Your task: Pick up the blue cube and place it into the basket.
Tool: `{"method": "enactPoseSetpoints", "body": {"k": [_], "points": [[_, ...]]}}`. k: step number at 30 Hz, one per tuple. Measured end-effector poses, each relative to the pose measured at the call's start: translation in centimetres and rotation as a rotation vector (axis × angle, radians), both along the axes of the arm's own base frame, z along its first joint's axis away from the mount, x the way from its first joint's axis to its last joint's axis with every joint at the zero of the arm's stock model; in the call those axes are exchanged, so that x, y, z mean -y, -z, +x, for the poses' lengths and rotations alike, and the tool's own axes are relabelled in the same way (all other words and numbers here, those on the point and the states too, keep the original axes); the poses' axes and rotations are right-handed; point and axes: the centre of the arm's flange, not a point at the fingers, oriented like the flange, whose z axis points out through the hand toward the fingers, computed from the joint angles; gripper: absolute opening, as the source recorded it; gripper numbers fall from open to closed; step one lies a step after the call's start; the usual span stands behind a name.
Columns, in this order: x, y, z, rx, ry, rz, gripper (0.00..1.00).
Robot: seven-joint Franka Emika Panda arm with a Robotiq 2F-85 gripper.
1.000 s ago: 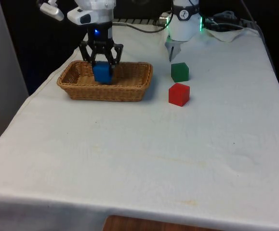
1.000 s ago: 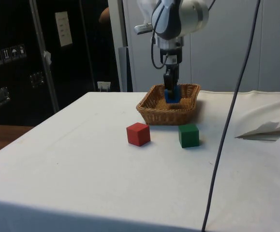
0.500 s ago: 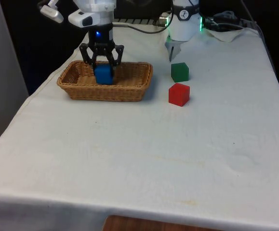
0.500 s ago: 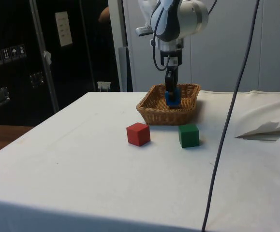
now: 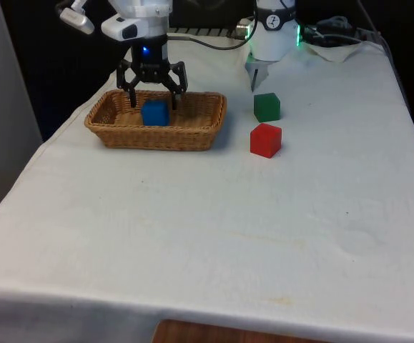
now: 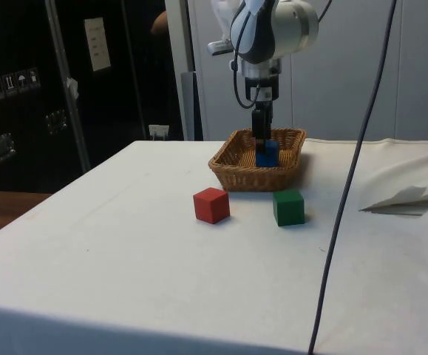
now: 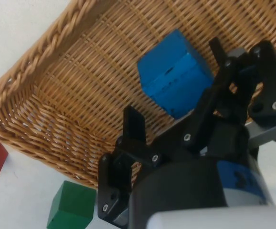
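The blue cube (image 5: 154, 113) lies free on the floor of the wicker basket (image 5: 192, 133), and the tool (image 5: 151, 95) hangs just above it with fingers spread. On the table (image 5: 207, 229), a green cube (image 5: 267, 106) and red cube (image 5: 265, 139) sit beside the basket

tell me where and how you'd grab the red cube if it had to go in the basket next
Probably from straight above, fingers closing on two opposite vertical faces of the red cube. It sits flat on the cloth with its top open. The green cube stands close behind it but apart, so closing across the front view's left and right faces looks safest.
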Motion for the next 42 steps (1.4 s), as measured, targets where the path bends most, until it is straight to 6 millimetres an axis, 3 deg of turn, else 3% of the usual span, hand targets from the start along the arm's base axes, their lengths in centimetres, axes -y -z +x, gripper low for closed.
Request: {"method": "enactPoseSetpoints", "body": {"k": [14,30,42], "points": [[0.1,-0.2,0.1,0.004,0.001,-0.001,1.00],[-0.5,-3.4,0.6,0.045,-0.003,0.028,1.00],[-2.5,-5.3,1.6,0.072,-0.014,0.047,1.00]]}}
